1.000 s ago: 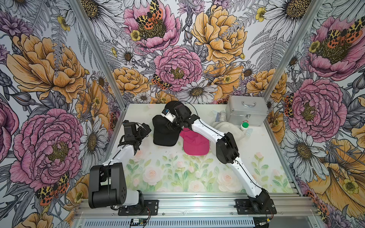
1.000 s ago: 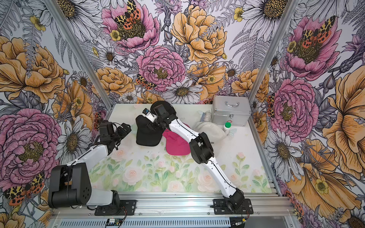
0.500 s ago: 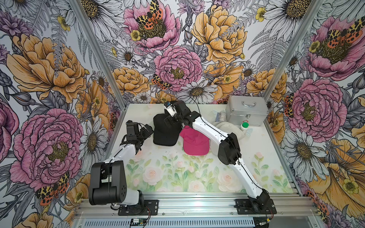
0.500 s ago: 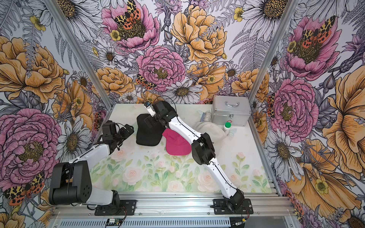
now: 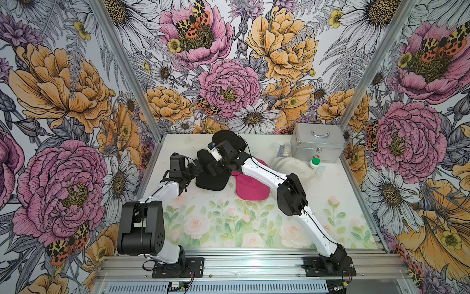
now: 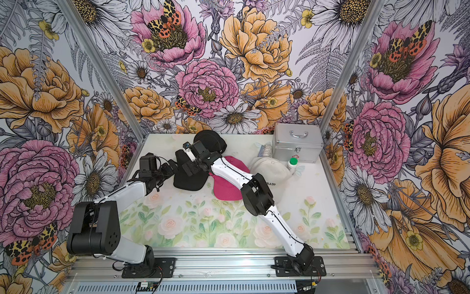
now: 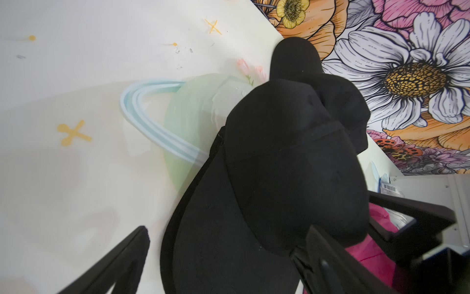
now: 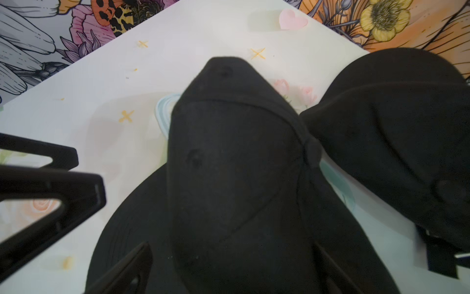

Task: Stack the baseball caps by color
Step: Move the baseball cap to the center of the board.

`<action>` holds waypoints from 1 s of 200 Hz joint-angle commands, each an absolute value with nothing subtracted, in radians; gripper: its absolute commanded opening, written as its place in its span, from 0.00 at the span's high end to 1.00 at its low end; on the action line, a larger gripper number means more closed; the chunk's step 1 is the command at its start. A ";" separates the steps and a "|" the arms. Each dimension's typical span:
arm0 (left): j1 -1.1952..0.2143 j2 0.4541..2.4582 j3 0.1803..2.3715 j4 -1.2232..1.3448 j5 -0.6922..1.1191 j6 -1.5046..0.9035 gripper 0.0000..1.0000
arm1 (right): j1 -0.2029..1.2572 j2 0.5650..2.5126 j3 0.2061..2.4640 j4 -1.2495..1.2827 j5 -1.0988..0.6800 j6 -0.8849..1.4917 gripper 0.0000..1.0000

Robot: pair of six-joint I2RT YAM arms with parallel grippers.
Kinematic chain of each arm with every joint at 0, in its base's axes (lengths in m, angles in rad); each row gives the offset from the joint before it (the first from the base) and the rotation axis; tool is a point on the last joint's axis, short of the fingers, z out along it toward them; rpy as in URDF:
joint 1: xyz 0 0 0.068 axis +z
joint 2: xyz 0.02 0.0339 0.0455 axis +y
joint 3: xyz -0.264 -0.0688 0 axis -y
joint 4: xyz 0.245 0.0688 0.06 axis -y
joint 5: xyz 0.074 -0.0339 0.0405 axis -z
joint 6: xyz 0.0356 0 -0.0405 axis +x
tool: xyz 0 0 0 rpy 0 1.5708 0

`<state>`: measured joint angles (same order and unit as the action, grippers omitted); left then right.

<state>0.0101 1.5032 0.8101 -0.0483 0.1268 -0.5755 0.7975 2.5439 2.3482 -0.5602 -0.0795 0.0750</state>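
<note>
Resting on the tabletop (image 5: 254, 229), the case (image 5: 316, 146) has a white cap (image 5: 292, 168) just beside it, a pink cap (image 5: 250, 191) farther off, two black caps (image 5: 211, 180) farthest, a bottle (image 5: 315, 163) at its front. Left fingers (image 7: 132, 244) and right fingers (image 8: 143, 254), both released, straddle one black cap.

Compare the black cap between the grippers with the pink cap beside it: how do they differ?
The open left gripper and right gripper straddle the crown of the black cap; neither reaches the pink cap. The right arm crosses over the pink cap's crown, leaving its brim showing; the black cap's crown shows in both wrist views. Both lie crown up, brims toward the robot's base.
</note>
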 commanded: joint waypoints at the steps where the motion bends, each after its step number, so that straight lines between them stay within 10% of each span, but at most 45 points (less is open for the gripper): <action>1: 0.024 1.481 0.785 -0.053 0.126 -0.555 0.01 | 0.836 2.570 2.330 -0.595 -0.119 0.100 0.01; 200: 0.101 1.338 0.548 -0.145 -0.096 -0.794 0.01 | 0.848 2.587 2.455 -0.636 0.191 0.089 0.04</action>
<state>0.1104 1.3670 0.5743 -0.1268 -0.0307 -0.7574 0.8387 2.5145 2.4844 -0.5911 0.1352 0.1112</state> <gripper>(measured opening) 0.990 0.959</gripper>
